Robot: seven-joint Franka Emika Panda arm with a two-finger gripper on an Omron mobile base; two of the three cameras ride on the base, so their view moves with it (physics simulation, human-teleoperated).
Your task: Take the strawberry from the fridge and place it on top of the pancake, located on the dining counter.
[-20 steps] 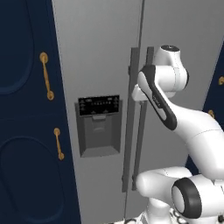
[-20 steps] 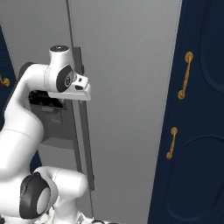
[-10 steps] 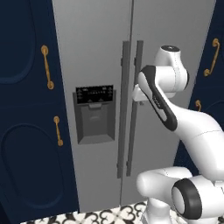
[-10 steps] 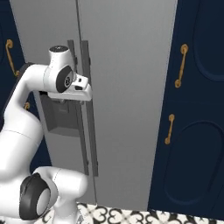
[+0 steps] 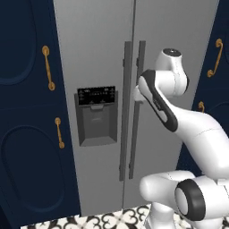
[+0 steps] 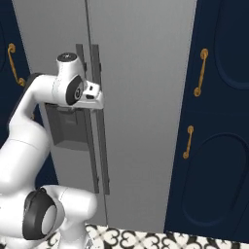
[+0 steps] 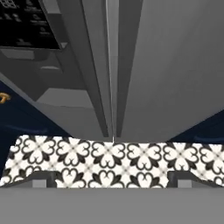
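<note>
The fridge (image 5: 179, 40) is shown closed, its two vertical bar handles (image 5: 126, 107) set side by side along the centre seam and its black-panelled dispenser recess (image 5: 95, 114) at about 9 o'clock from them. The gripper (image 7: 112, 177) is held just before the handles, its fingers (image 7: 43, 177) spread fully apart with nothing between them. In the hand view, the patterned floor tiles (image 7: 109, 159) lie below the door seam. Navy cabinets (image 6: 219, 146) with gold handles (image 6: 200, 72) flank the fridge at 3 and 9 o'clock. The strawberry cannot be seen behind the shut doors.
</note>
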